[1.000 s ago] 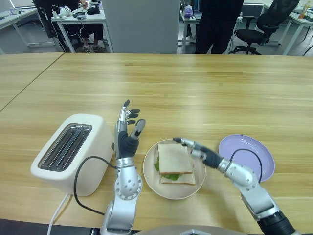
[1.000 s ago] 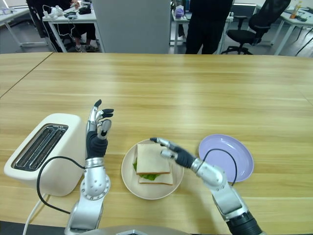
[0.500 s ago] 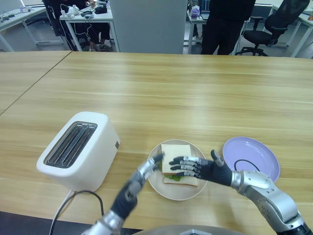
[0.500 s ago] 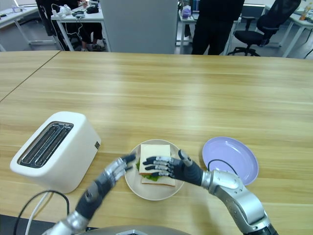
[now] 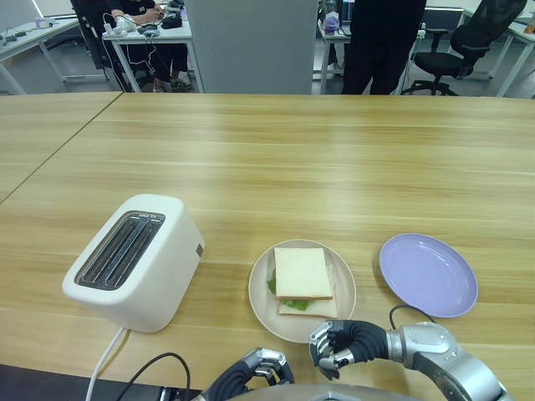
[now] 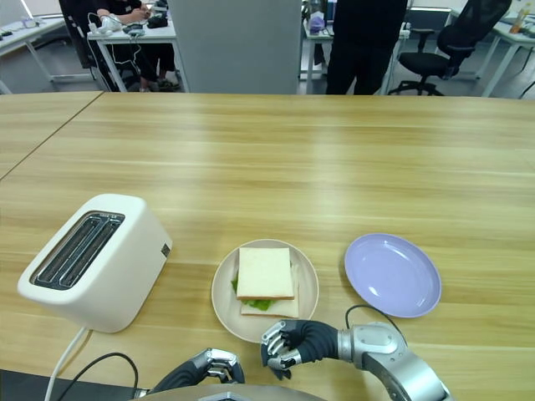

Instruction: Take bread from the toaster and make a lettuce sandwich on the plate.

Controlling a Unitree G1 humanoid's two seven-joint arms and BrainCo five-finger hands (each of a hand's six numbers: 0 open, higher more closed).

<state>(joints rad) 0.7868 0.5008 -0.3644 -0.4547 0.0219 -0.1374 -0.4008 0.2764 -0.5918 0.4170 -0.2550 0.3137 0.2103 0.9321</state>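
Wooden table [image 5: 334, 167], light grain, carried everything recorded. White two-slot toaster [image 5: 134, 261] stood at the robot's left near the front edge, slots facing up, with its pale cord [image 5: 104, 363] trailing from the near corner off the table's front. Purple plate [image 5: 428, 274] lay at the right, bare, close beside but not touching the beige plate [image 5: 261, 301], which sat between it and the toaster, apart from both. Sandwich [image 5: 301, 274] rested on the beige plate, roughly centred: two square white slices stacked, the top one shifted slightly toward the far side so the near edge of the bottom slice showed. Right hand [image 5: 338, 346] was low at the front of the table, just on the near side of the beige plate's rim, fingers curled into a loose fist, nothing held, no contact with the plate that could be confirmed. Left hand [image 5: 257, 368] was at the bottom edge of the view, to the left of the right hand, fingers likewise curled and empty. Lettuce [image 5: 292, 305] showed green between the slices, peeking out at the near edge and the left side.
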